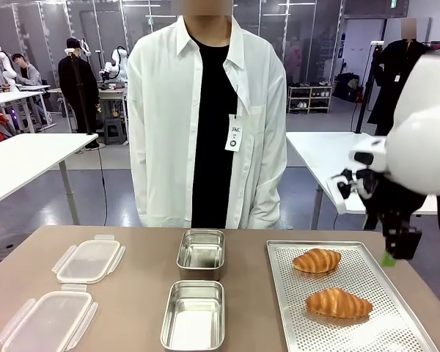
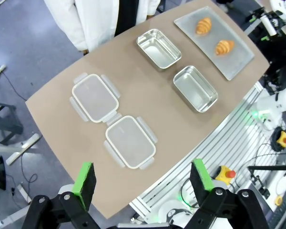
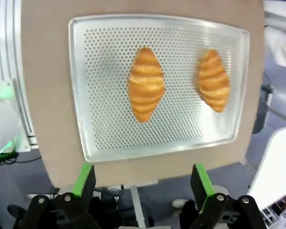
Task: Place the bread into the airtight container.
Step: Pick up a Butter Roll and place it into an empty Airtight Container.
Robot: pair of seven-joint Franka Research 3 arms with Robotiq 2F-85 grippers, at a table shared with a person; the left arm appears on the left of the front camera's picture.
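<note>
— Start at the left. What are the left jaws doing?

— They stand wide apart with nothing between the green pads [image 2: 85, 177]. The left wrist view looks down from high above the whole surface [image 1: 139, 293].

— And on the surface itself?

— At the left lie two clear plastic lids with clip flaps, the near lid [image 1: 48, 320] and the far lid [image 1: 88, 261]. They sit close together, one behind the other, both flat.

— Then the middle?

— Two rectangular steel containers, again one behind the other. The far container [image 1: 201, 232] sits towards the person [image 1: 205, 125], who stands at the far edge in a white shirt over black. The near container [image 1: 194, 284] is on the robot's side. Both are uncovered, and a small gap separates them.

— Where is the bread?

— On the perforated metal tray [image 1: 293, 308] at the right, not in either container. There are two croissants. The far croissant [image 1: 317, 259] lies near the tray's far end and the near croissant [image 1: 339, 303] is closer to the robot. They lie apart, neither touching the other.

— And the right jaws?

— Spread wide, holding nothing. In the front view they hang beside the tray's right edge, above the level of the surface. The right wrist view looks down on the tray past its own green pads [image 3: 86, 177], with both croissants beyond them and untouched.
</note>
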